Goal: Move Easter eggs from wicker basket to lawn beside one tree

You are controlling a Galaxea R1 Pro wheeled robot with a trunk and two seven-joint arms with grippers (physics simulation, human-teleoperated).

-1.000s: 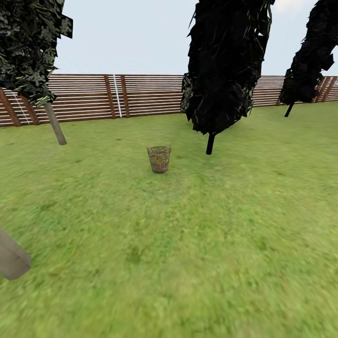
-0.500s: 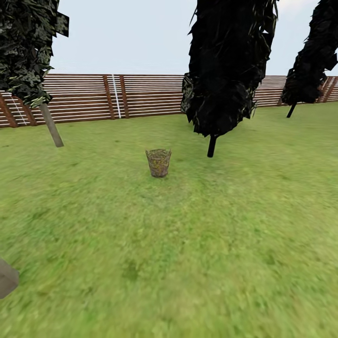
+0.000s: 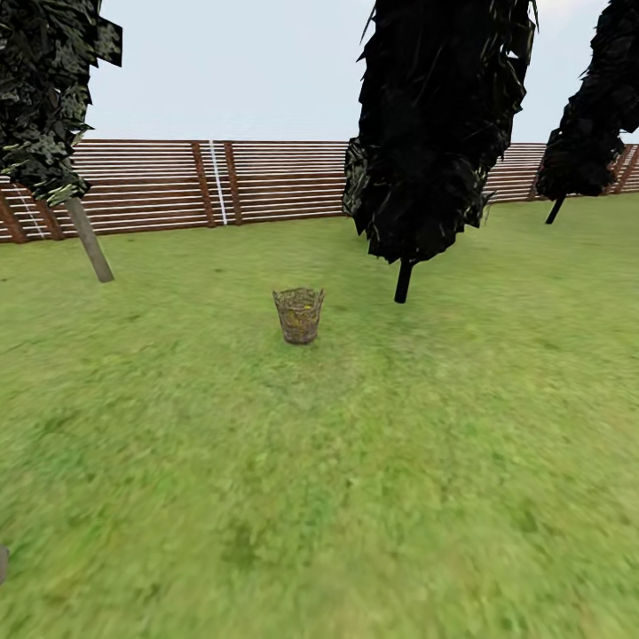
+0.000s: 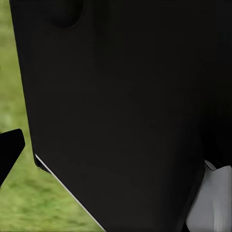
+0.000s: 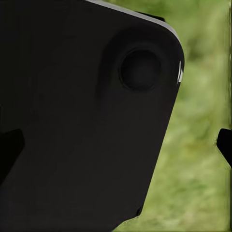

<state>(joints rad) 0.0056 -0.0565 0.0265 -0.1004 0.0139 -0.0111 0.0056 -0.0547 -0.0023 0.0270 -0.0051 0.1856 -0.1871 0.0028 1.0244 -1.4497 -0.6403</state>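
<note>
A small brown wicker basket (image 3: 299, 315) stands upright on the lawn (image 3: 355, 461) in the middle distance of the head view, well ahead of the robot. It is bucket-shaped, wider at the rim than at the base, with an open weave. Yellow glints show through the weave, but the eggs inside are too small to tell apart or count.

The lawn is a wide, flat stretch of mottled green grass, blurred in the foreground.

Beyond the basket and to its left, well apart from it, stands a tree (image 3: 89, 240) with a straight, smooth, pale grey-beige trunk that leans slightly, topped by flat dark leaf sheets speckled pale green. Nearer the basket, to its right and a little beyond, is a black cone-shaped tree (image 3: 435, 133) on a thin dark stem. A second black tree (image 3: 586, 124) stands farther back at the right edge. A brown fence (image 3: 222, 182) of horizontal wooden slats closes the garden behind them, under a pale sky.

In the left wrist view, a large smooth black robot body panel (image 4: 121, 106) blocks most of the picture, with a pale grey part at one corner and blurred grass (image 4: 19, 193) beside it. A dark tip at the edge may be a finger of the left end effector; whether it is spread or pressed together cannot be told.

In the right wrist view, a similar black panel (image 5: 82, 121) with a round recess sits against blurred grass (image 5: 198, 145). Dark tips show at both edges; the right end effector's state cannot be told either.
</note>
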